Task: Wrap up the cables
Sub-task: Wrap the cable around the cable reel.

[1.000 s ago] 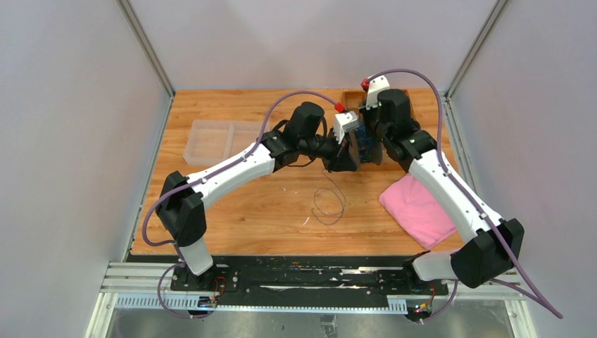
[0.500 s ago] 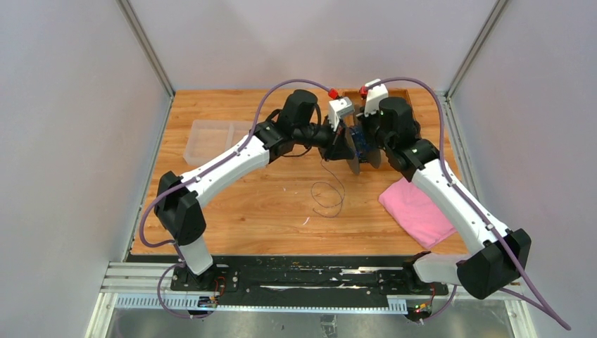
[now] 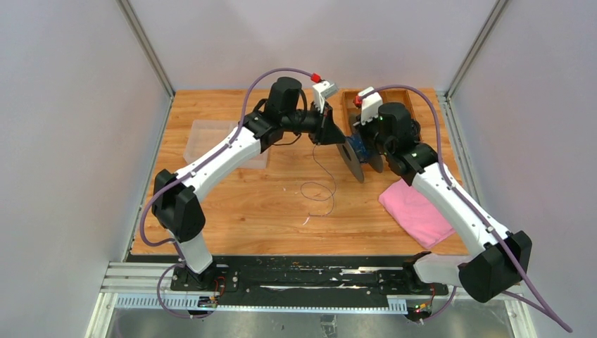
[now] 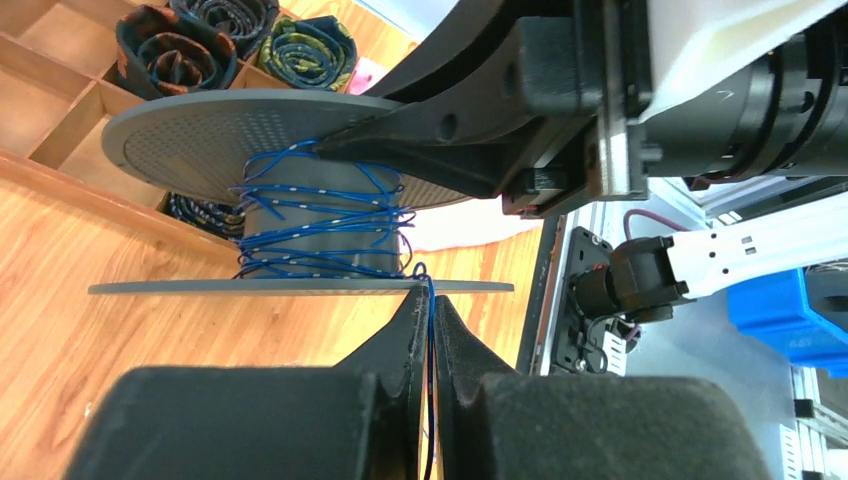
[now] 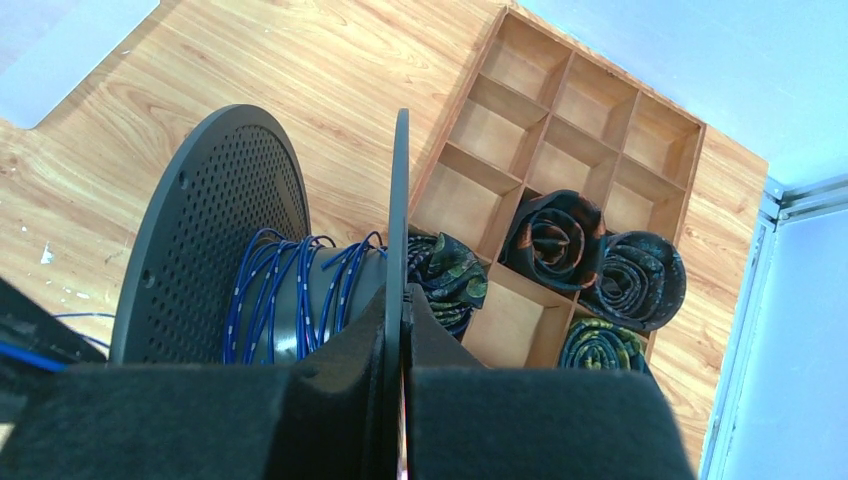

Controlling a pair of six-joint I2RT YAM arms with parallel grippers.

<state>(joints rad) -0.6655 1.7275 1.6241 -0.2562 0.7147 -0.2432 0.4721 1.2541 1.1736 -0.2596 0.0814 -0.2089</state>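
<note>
Far middle of the wooden table (image 3: 232,225): both arms bent inward, wrists almost meeting, close to the back edge and the rear wall. Open wood in front of them down to the near edge, crossed only by a slack run of the thin cable (image 5: 250,300) dropping from the left gripper (image 4: 432,300) to a loose loop lying mid-table. On the left side, a clear plastic tray (image 3: 204,137), partly under the left arm. On the right near side, a folded pink cloth (image 3: 415,215) beside the right forearm, close to the table's right edge. At the far right, a wooden divided box (image 5: 560,140), with rolled neckties (image 5: 555,240) in four of its nearer compartments and bare wood in the others in view. Left gripper pinched almost shut on the blue cable, just beside the rim of one flange of the grey spool (image 4: 230,130). Right gripper (image 5: 402,300) clamped tight on the edge of the other flange, spool held off the table and tilted. Several uneven turns of cable already around the hub. Seen only from above: the loop on the table, the whole cloth, the whole tray. Seen only from the wrists: the pinch on the wire, the windings, the neckties.
</note>
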